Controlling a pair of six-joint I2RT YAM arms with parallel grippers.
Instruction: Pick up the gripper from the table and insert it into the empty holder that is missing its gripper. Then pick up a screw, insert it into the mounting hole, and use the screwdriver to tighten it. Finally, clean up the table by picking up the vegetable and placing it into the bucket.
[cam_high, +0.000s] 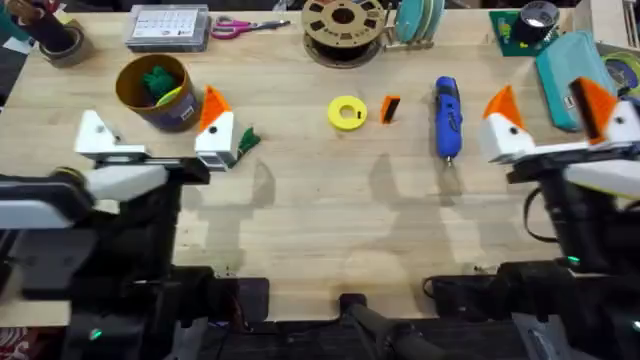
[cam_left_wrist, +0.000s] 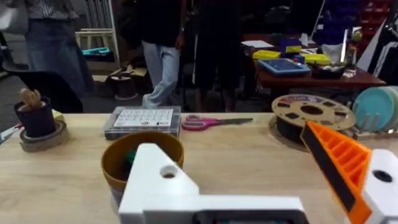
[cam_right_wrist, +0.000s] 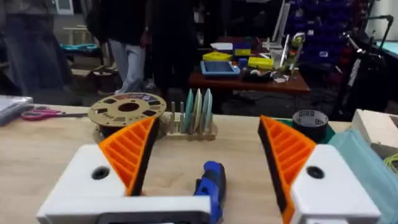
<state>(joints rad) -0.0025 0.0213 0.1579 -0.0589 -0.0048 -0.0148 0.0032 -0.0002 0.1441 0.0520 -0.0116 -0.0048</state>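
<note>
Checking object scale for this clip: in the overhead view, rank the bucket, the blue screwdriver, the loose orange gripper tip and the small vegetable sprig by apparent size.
1. the bucket
2. the screwdriver
3. the vegetable and the gripper: both small and look about alike, so I won't rank them.

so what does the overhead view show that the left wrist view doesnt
Overhead alone: the loose orange gripper beside a yellow tape roll, the blue screwdriver, the small green vegetable by the left gripper, and the right gripper, open, with both orange tips.

Left wrist alone: people standing in the room beyond the table, and a small potted plant.

Both: the yellow bucket with something green inside, the plain white holder missing its tip, the scissors and the filament spool.
</note>
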